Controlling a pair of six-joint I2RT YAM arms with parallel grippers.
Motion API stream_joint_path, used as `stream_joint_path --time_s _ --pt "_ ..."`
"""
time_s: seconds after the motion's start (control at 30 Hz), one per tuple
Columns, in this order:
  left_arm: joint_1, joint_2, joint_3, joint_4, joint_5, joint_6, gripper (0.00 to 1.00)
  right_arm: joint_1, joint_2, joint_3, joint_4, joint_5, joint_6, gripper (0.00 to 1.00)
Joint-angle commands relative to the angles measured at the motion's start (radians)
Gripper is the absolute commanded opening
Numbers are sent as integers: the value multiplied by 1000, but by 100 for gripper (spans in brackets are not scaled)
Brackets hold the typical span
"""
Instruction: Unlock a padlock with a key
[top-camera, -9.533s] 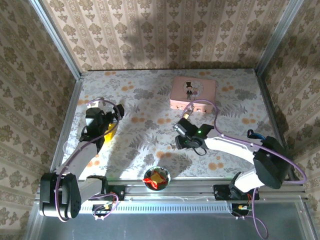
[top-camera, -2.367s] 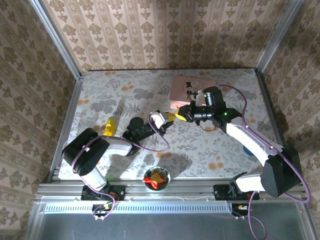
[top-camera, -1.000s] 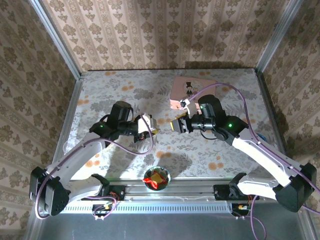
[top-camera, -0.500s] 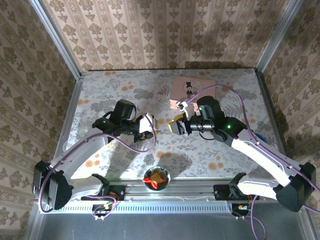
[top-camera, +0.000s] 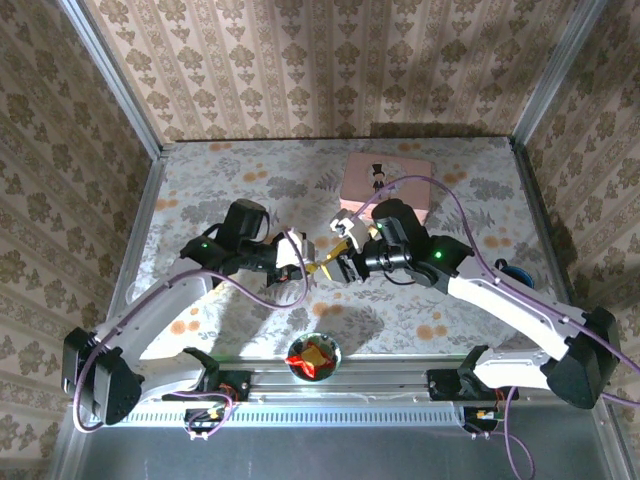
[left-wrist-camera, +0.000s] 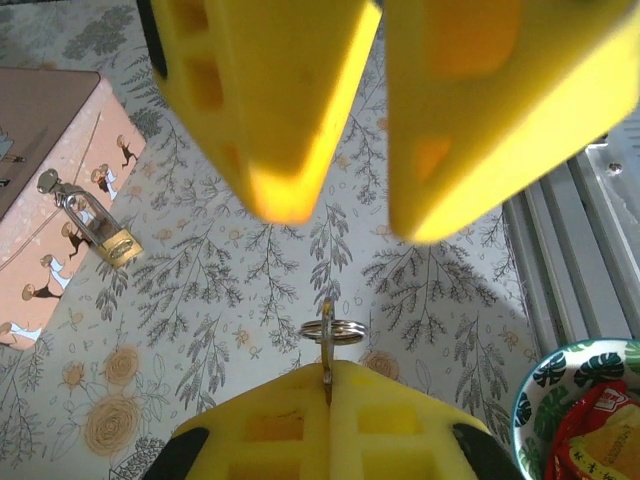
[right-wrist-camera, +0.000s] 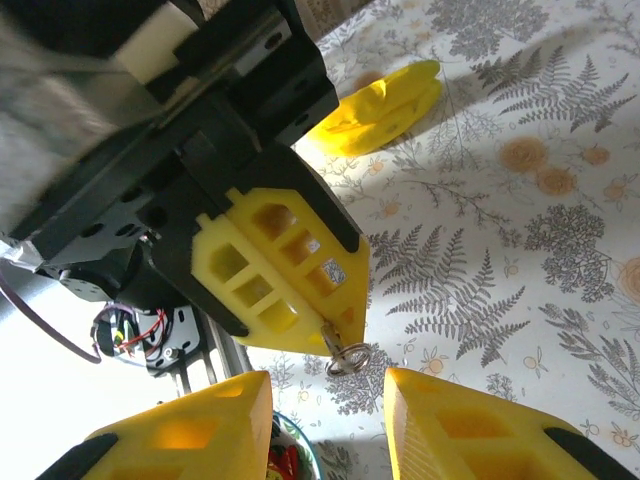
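The key (left-wrist-camera: 327, 352) is a thin metal sliver with a small split ring. It sticks out of the tips of my left gripper (left-wrist-camera: 328, 372), which is shut on it above the table. My right gripper (right-wrist-camera: 328, 392) is open, and its two yellow fingers (left-wrist-camera: 280, 110) flank the key's ring (right-wrist-camera: 348, 357) without touching it. In the top view the two grippers meet tip to tip, left gripper (top-camera: 303, 262) against right gripper (top-camera: 338, 264). The small brass padlock (left-wrist-camera: 105, 240) hangs shut by its silvery shackle on the front of the pink tin box (left-wrist-camera: 40, 200).
The pink tin box (top-camera: 387, 180) stands at the back of the flowered table. A yellow banana-like toy (right-wrist-camera: 385, 100) lies behind the left arm. A patterned bowl (top-camera: 313, 355) with red wrappers sits at the near edge by the metal rail (left-wrist-camera: 590, 250).
My right gripper has moved left and up to the left gripper's tips and now brackets the key. The left gripper has shut on the key and moved right.
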Motion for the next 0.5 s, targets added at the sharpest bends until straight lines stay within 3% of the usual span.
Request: stream_joint_path --time_s 0.0,0.47 --pt "-5 -24 6 -32 40 35 0 14 19 51 -17 15 -31 35" --pt "-5 -30 3 -42 38 46 0 25 94 111 -58 2 -62 34"
